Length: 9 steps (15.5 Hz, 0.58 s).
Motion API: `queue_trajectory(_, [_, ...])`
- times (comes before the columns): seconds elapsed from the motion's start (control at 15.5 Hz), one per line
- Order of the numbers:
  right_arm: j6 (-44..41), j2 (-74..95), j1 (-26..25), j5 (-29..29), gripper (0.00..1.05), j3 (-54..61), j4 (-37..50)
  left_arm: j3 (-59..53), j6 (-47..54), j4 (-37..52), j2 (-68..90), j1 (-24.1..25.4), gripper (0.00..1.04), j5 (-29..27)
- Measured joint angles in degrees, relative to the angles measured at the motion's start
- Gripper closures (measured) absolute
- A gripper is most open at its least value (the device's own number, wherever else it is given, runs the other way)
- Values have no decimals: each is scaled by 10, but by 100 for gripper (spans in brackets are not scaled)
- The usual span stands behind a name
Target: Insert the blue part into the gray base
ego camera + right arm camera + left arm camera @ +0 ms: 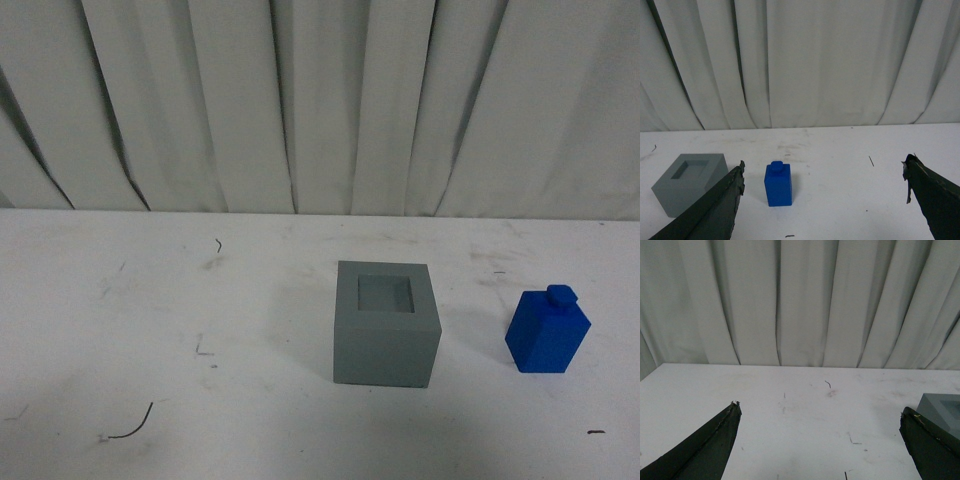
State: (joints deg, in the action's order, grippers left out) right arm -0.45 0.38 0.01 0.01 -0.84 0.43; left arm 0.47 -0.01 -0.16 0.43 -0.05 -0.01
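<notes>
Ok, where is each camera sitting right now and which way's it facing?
Front: on the robot's body, looking over the table at the gray base and the blue part, right of it; no arm shows.
Left wrist: on the left arm, facing the curtain; left jaws wide apart, a corner of the gray base beside one.
Right wrist: on the right arm, facing both pieces; right jaws wide apart, empty.
Shared: front and right wrist show both pieces standing apart.

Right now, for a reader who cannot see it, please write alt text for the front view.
A gray base with an empty square recess in its top stands on a white table, and the blue part, knob up, stands apart to its right. A pale pleated curtain hangs behind; no robot arm is in view.
</notes>
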Motion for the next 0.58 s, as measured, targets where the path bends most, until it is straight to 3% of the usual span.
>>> queue_trajectory(0.13, [-1, 56, -37, -47, 6, -3, 80, 0, 0, 0, 0, 0, 7, 0])
queue_trajectory(0.26, [-3, 215, -98, -104, 6, -28, 243, 0, 0, 0, 0, 0, 7, 0])
queue_trajectory(0.45, [-41, 552, -140, -154, 6, -164, 527, 0, 0, 0, 0, 0, 7, 0])
queue_trajectory(0.52, [-57, 661, -143, -155, 6, -232, 568, 0, 0, 0, 0, 0, 7, 0])
queue_trajectory(0.58, [-72, 756, -135, -154, 6, -304, 540, 0, 0, 0, 0, 0, 7, 0])
